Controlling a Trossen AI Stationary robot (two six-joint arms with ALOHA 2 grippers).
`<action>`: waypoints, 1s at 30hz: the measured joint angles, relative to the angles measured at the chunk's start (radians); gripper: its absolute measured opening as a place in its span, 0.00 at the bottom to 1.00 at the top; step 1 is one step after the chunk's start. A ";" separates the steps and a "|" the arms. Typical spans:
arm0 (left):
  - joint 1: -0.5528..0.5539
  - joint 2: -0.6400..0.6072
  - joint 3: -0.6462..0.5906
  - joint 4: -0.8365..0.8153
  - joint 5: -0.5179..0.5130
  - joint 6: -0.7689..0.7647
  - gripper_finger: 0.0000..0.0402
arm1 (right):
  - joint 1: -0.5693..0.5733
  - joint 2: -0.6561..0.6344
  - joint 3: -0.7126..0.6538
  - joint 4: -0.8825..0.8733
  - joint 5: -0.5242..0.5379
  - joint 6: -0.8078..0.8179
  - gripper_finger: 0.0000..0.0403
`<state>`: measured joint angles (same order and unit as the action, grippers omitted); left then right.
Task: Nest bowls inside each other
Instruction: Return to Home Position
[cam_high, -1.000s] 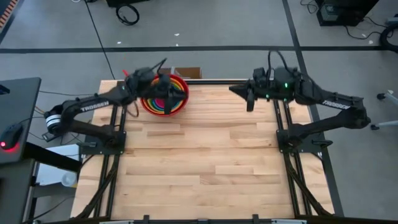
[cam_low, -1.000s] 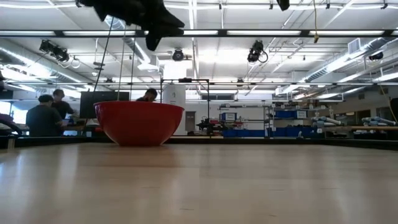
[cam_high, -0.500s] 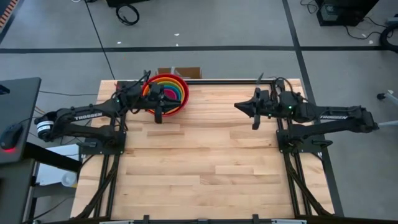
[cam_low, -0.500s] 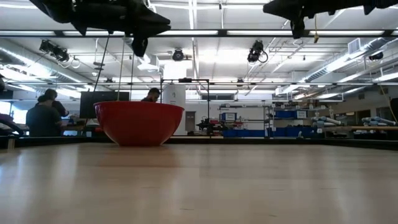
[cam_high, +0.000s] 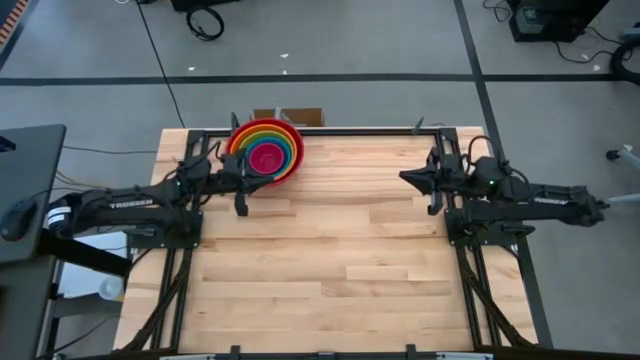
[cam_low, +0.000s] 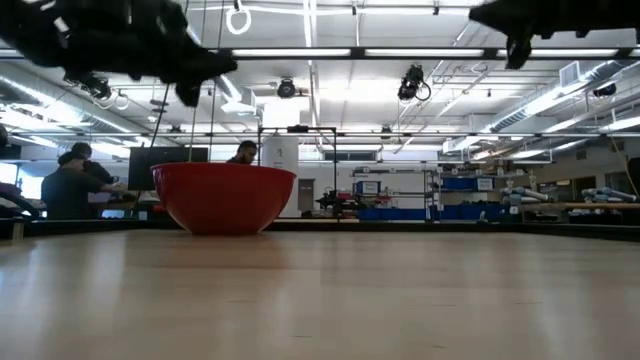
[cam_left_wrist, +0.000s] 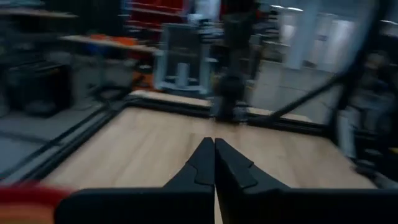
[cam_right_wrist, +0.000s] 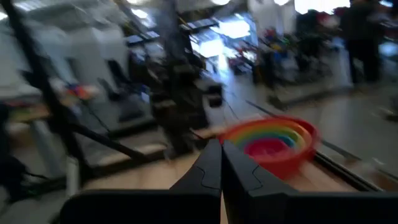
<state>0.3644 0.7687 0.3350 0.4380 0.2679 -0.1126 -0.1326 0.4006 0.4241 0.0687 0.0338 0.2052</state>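
Note:
The bowls (cam_high: 266, 152) sit nested at the table's far left: red outermost, then orange, green and blue, with pink in the middle. The red bowl (cam_low: 223, 198) rests with its base on the wood. The right wrist view shows the stack (cam_right_wrist: 271, 142) across the table. My left gripper (cam_high: 254, 184) is shut and empty, level, just off the stack's near-left rim. Its closed fingers (cam_left_wrist: 214, 148) point across the table. My right gripper (cam_high: 404, 177) is also shut and empty, hanging at the far right with its fingers (cam_right_wrist: 221, 148) pointing toward the bowls.
The wooden table (cam_high: 330, 260) stretches bare from the middle to the near edge. A black frame rail (cam_high: 360, 130) runs along the far edge behind the bowls. People (cam_low: 70, 185) sit in the room beyond the table's far side.
My left gripper has drawn back from above the bowls toward the table's left and near side, and has sunk. My right gripper has pulled back toward the right edge and come down. The bowls have stayed in place.

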 joint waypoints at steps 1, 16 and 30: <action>-0.005 -0.004 -0.026 0.024 -0.032 -0.022 0.01 | -0.001 -0.011 -0.003 -0.035 0.025 0.001 0.01; -0.038 -0.131 -0.083 -0.033 -0.004 0.082 0.00 | -0.012 -0.213 -0.006 -0.274 0.011 -0.065 0.01; -0.043 -0.281 -0.325 0.303 -0.035 -0.083 0.00 | -0.003 -0.263 -0.168 -0.142 0.021 0.020 0.01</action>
<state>0.3210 0.4880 0.0097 0.7413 0.2330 -0.1952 -0.1352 0.1371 0.2563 -0.0735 0.0546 0.2254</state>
